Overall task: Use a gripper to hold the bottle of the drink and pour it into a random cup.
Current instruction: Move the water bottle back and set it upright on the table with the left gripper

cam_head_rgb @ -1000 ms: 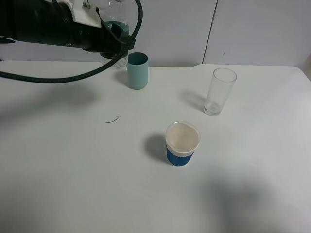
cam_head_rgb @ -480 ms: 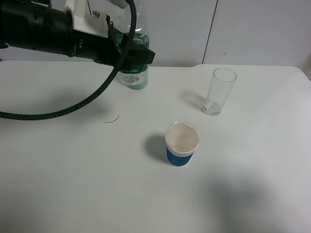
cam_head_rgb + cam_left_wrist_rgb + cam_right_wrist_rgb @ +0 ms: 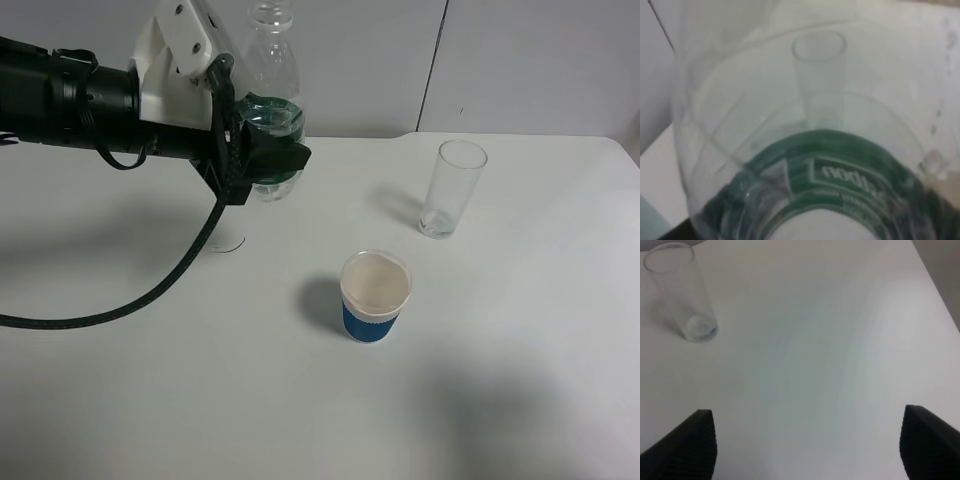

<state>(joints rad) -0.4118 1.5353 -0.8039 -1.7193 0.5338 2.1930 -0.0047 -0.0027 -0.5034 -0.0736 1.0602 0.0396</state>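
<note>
Since the earlier frames the left arm has swung in from the upper left corner. The bottle (image 3: 270, 95) now stands in front of the spot where the cup showed a second ago.

Exterior high view. The left end effector (image 3: 267, 152) is clamped on the bottle at its green label band (image 3: 268, 115), upper left of centre. The bottle is upright, with its open neck at the top edge of the frame. This posture probably keeps anything from spilling before the tilt. The bottle and jaws screen the cup, so it cannot be made out here. The clear glass (image 3: 455, 190) stands at the upper right. The paper cup (image 3: 375, 295) stands at centre, well apart from the bottle. Both are on the white tabletop (image 3: 150, 380), left aside as alternatives. The right arm is out of frame.

Left wrist view. The bottle wall fills the frame, with the label band across the lower half. This confirms a grip low on the body that leaves the neck free for pouring. The glass appears through the plastic at upper centre. A teal sliver (image 3: 646, 220) in the lower left corner is probably the cup, close beside the bottle.

Right wrist view. The right end effector (image 3: 807, 445) is spread wide and holds nothing, its two dark tips in the lower corners. It hovers over bare tabletop with the glass at the upper left, apparently parked clear of the pour.
</note>
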